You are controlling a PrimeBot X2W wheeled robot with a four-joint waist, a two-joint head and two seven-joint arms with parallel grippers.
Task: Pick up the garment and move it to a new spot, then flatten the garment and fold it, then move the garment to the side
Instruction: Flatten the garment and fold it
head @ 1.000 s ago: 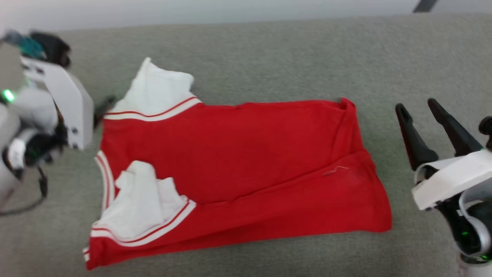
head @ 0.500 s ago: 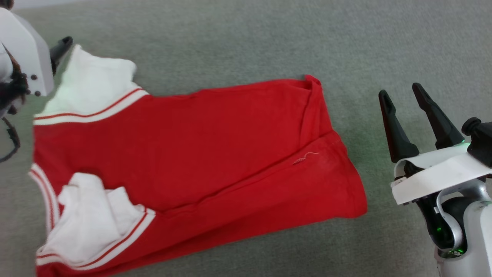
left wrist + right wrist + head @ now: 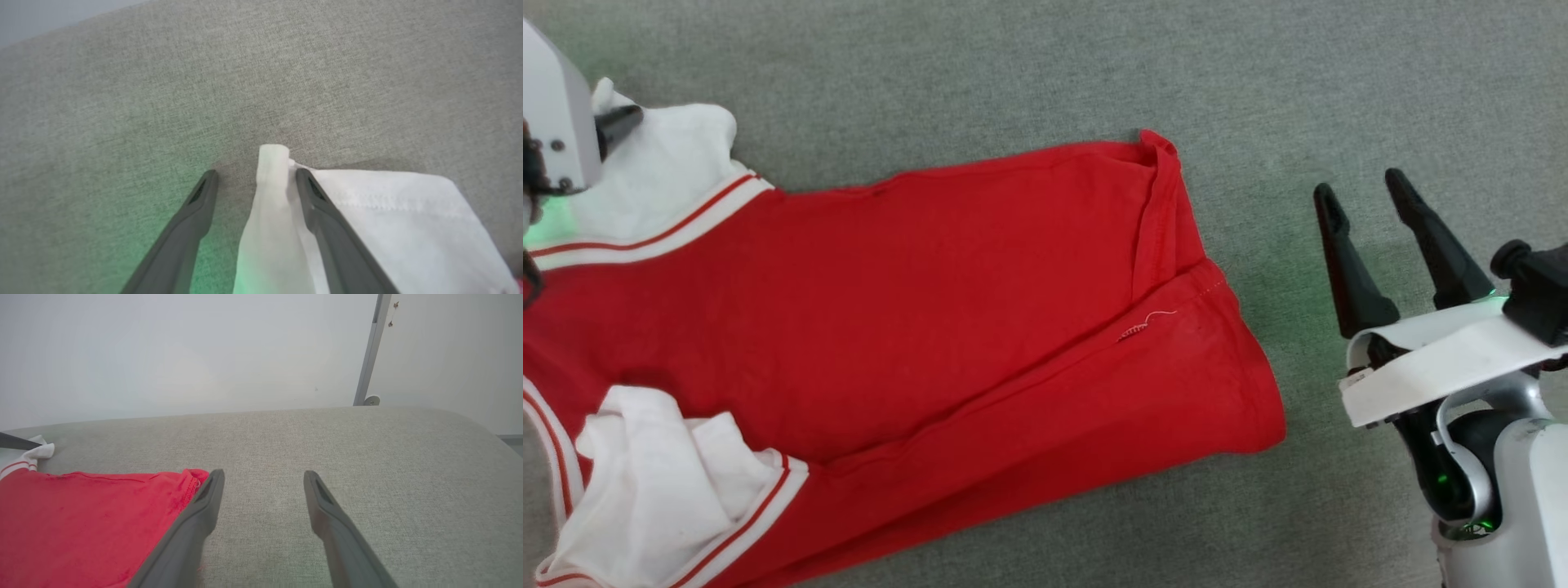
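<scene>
Here, garment [image 3: 947, 302], white sleeve [image 3: 367, 204] between spread left end effector [image 3: 256, 172], spread right end effector [image 3: 1359, 181] just beside hem.

A surface [image 3: 980, 73] covered in grey-green woven fabric lay broad and flat, its far right corner rounded off. Behind it stood a plain pale wall [image 3: 163, 351], where a slim grey upright strip [image 3: 371, 347] ended in a small round fitting [image 3: 371, 400].

Garment [image 3: 947, 302]: soft matt red cloth, fine knit, creased; sleeves white cloth, stitched hems.
Fabric-covered surface [image 3: 1013, 73]: grey woven textile, coarse, matt.
Right gripper [image 3: 1359, 184] fingers [image 3: 1347, 269]: dark smooth matt plastic; housing white, smooth, slight sheen.
Wall [image 3: 163, 355]: smooth, matt.
</scene>
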